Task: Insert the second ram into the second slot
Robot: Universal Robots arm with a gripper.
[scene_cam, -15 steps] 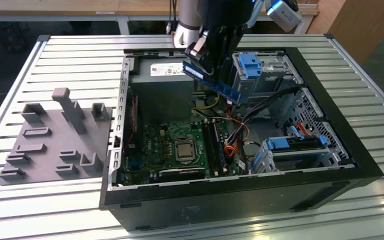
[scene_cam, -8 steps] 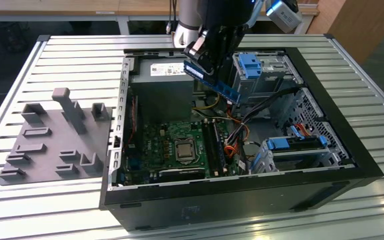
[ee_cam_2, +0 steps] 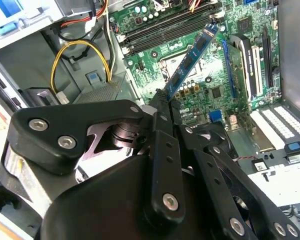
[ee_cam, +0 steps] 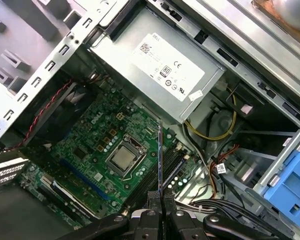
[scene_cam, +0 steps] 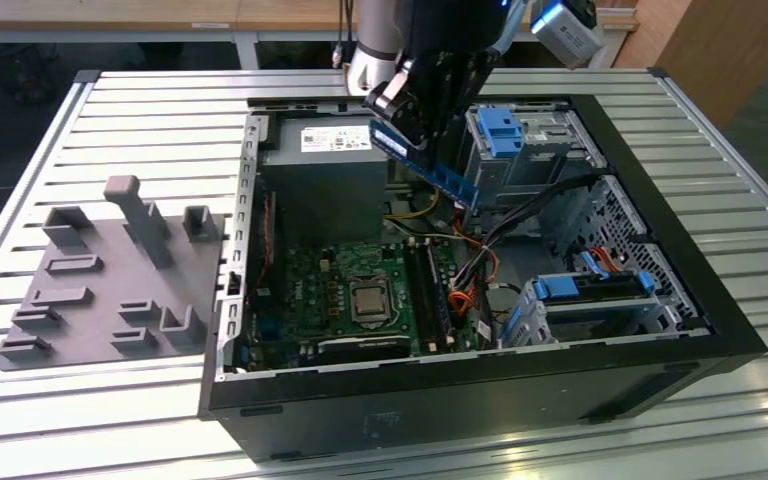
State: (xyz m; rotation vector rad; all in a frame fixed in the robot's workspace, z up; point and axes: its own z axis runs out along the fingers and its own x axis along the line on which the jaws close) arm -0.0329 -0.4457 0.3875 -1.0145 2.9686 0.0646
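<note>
"Ram — where is it?"

"Pinched near its middle in the closed fingers, held in the air over the open case, clear of the board."

"And its long axis?"

"It lies about level, turned at an angle to the slots — slots below it, nothing touching yet."

Arm reaching down from above, claw pointing down, clamped on the second ram

fingers clamp second ram, about level | over mobo | PC case open
</note>
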